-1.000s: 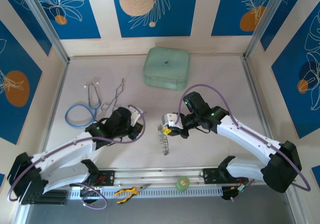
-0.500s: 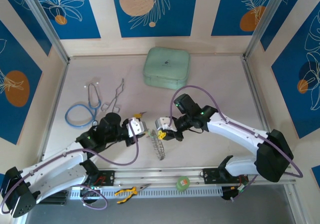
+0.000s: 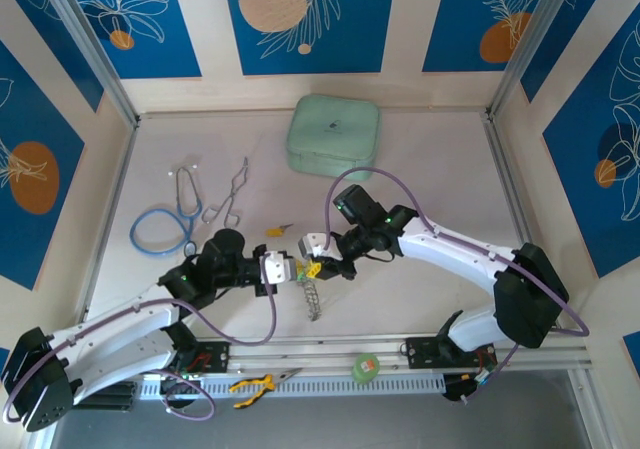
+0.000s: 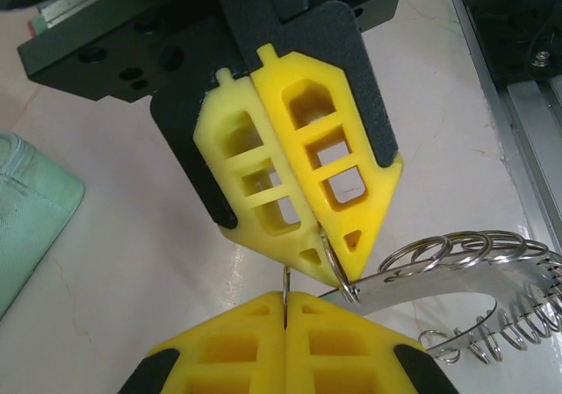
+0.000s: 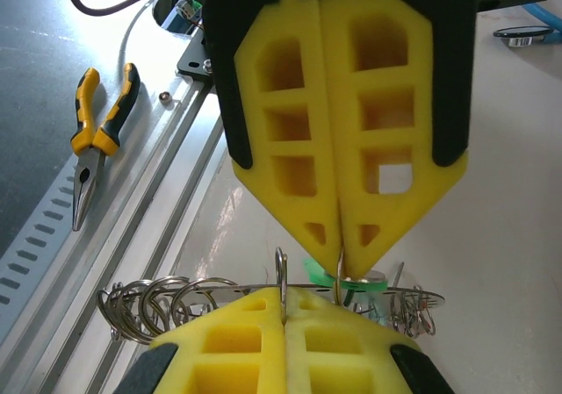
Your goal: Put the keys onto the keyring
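Observation:
The keyring [image 3: 311, 295] is a silvery plate strung with many small loops, and it hangs between my two grippers well above the table. My left gripper [image 3: 281, 270] is shut on one thin loop [image 4: 286, 282] of it. My right gripper [image 3: 314, 261] is shut on another loop [image 5: 281, 275], tip to tip with the left one. In the left wrist view my left gripper [image 4: 285, 296] sits at the bottom and the keyring [image 4: 465, 271] trails right. A green key head [image 5: 351, 280] lies against the keyring [image 5: 158, 302] beside my right gripper [image 5: 283, 296]. A yellow key [image 3: 273, 231] lies on the table.
A mint-green case [image 3: 333, 136] sits at the back. A blue stethoscope [image 3: 165, 224] and a wire tool [image 3: 228, 197] lie at the left. Yellow-handled pliers [image 3: 255, 384] and a green tape roll [image 3: 366, 367] rest on the front rail.
The right gripper carried the keyring leftward. The left gripper swung right to meet it, uncovering the yellow key. The two grippers now touch at the keyring.

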